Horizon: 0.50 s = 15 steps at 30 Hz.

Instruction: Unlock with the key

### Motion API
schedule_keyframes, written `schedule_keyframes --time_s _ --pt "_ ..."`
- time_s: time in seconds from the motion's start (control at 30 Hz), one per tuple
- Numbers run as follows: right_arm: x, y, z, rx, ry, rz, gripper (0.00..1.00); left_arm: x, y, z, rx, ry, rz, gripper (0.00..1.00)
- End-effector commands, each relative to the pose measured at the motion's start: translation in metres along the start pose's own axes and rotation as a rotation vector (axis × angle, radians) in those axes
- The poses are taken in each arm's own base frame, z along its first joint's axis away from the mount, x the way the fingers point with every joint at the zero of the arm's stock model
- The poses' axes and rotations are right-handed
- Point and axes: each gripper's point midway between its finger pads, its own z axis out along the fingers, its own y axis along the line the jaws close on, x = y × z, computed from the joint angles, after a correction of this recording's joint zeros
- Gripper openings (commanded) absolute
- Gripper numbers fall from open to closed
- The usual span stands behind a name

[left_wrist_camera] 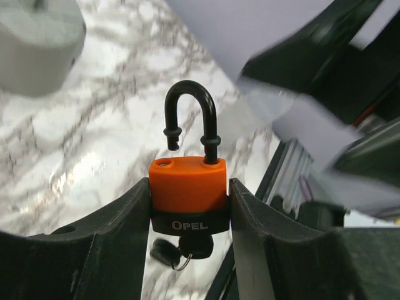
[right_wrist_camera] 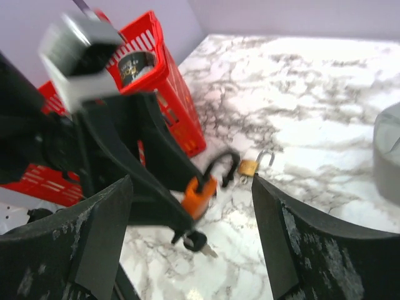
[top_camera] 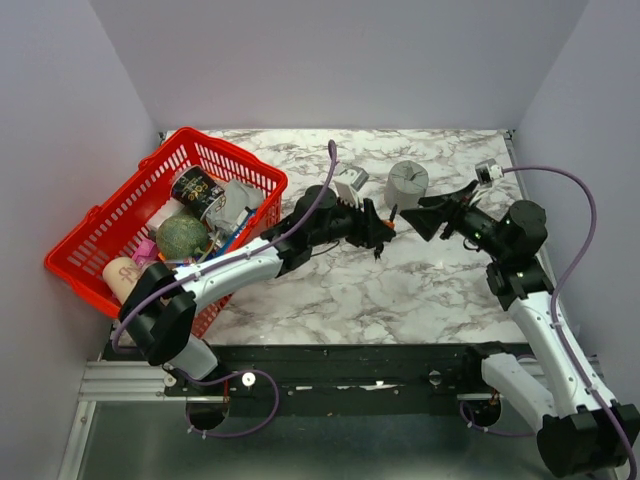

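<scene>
My left gripper (top_camera: 378, 228) is shut on the orange padlock (left_wrist_camera: 187, 187) and holds it above the marble table. Its black shackle (left_wrist_camera: 190, 112) stands open, with one end lifted out of the body. The key (left_wrist_camera: 195, 247), with a black head, sits in the padlock's underside, and a second black-headed key (left_wrist_camera: 164, 252) hangs from its ring. My right gripper (top_camera: 425, 215) is open and empty, just right of the padlock. In the right wrist view the padlock (right_wrist_camera: 200, 195) and the key (right_wrist_camera: 195, 240) lie ahead between my open fingers (right_wrist_camera: 275, 237).
A small brass padlock (right_wrist_camera: 249, 167) with an open shackle lies on the table beyond the orange one. A grey cylinder (top_camera: 407, 183) stands behind the grippers. A red basket (top_camera: 105, 215) holding several items sits at the left.
</scene>
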Motion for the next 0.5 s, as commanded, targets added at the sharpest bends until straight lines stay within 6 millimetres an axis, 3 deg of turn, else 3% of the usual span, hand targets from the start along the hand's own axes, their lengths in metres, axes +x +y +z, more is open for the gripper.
schedule_keyframes --time_s 0.0,0.07,0.17,0.47 --pt "-0.036 0.015 -0.01 -0.008 -0.088 -0.136 0.86 0.017 -0.003 -0.023 0.082 0.082 0.034 0.0" --pt "-0.036 0.023 -0.011 -0.041 -0.081 -0.165 0.87 0.023 -0.018 -0.034 0.204 0.12 0.054 0.0" --pt "-0.031 0.034 -0.011 -0.119 -0.038 -0.211 0.87 0.029 -0.023 -0.047 0.287 0.141 0.064 0.0" --pt "0.003 0.05 -0.007 -0.314 0.11 -0.191 0.87 0.032 -0.053 -0.094 0.561 0.2 0.032 0.0"
